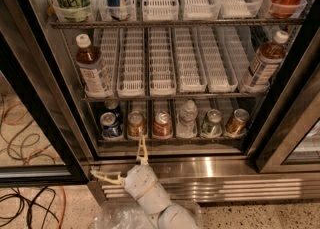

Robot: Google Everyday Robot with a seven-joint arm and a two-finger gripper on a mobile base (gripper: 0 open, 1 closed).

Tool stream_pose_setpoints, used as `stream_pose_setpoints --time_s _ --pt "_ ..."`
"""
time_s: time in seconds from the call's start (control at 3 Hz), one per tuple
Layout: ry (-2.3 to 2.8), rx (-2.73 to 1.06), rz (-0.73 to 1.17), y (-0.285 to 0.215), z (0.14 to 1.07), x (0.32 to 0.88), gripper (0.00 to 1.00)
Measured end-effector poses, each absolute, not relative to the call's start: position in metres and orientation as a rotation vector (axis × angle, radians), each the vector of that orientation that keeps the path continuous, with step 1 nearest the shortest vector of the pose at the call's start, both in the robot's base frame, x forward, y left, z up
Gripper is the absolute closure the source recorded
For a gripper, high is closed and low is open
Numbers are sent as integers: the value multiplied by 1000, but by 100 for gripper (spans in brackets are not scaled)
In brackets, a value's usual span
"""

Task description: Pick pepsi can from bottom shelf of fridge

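Observation:
The fridge point(170, 165) stands open in front of me. Its bottom shelf point(170, 140) holds a row of drinks. The pepsi can point(110, 125), dark blue with a silver top, stands at the left end, with a second blue can point(114, 107) behind it. Beside it are a copper-brown can point(136, 123) and a red can point(161, 123). My gripper point(117, 155) is low in front of the steel base, open wide. One finger point(142, 149) points up at the shelf edge below the copper-brown can, the other point(107, 177) points left. It holds nothing.
A clear bottle point(187, 119), a green can point(212, 123) and a gold can point(236, 122) fill the row's right side. Tea bottles point(93, 71) point(264, 63) stand on the rack above. The open glass door point(30, 123) is at left, with cables point(20, 203) on the floor.

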State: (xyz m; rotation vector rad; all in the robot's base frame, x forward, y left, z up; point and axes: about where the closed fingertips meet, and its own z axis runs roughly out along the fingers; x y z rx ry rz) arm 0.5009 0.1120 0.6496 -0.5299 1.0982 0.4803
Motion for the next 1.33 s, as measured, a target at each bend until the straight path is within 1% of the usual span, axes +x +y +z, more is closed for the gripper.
stream_pose_setpoints --time_s 0.33,1.0,1.33 --pt "1107 -439 513 110 648 503 0" --pt "1103 -469 519 114 643 508 0" --pt "1095 -468 520 111 631 522 0"
